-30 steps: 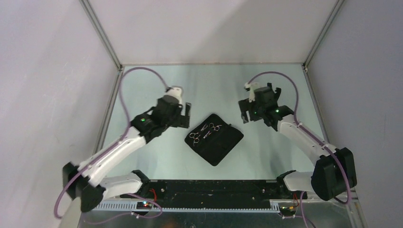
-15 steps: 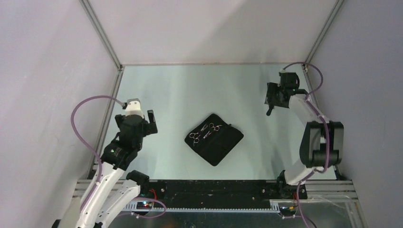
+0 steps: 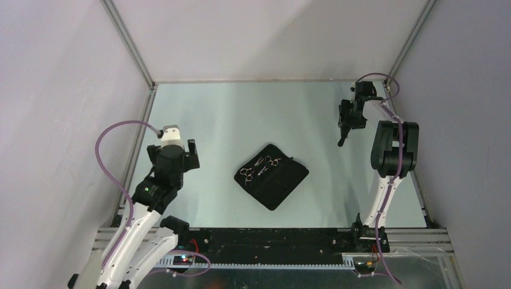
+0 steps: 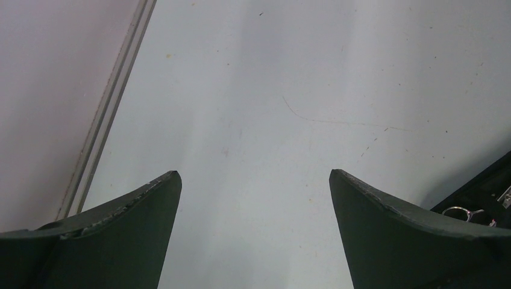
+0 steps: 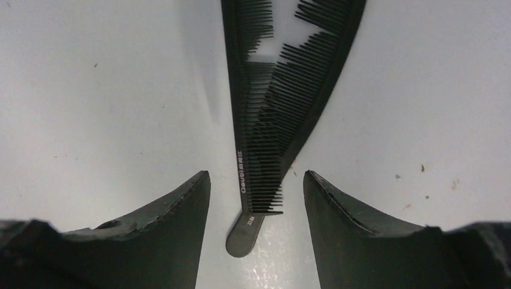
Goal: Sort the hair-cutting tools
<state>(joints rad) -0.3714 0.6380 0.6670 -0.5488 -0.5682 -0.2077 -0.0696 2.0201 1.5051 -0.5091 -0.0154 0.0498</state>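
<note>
Grasping the comb (image 5: pixel 259 150), well right of the case (image 3: pixel 283 180), is your step: right end effector (image 5: pixel 256 176) sits half-open astride its tip, holding nothing; close squarely.

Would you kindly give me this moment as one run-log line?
left gripper open, empty | right gripper open around comb end | scissors on case

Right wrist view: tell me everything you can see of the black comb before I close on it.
The black comb looks like plastic: a slim spine with pale printed lettering, a row of fine teeth, and a rounded tab end. It lies on the pale table, running away from the camera, its tab end between the right gripper's open fingers, which flank it without touching. A second black comb sits alongside, overlapping it.
</note>
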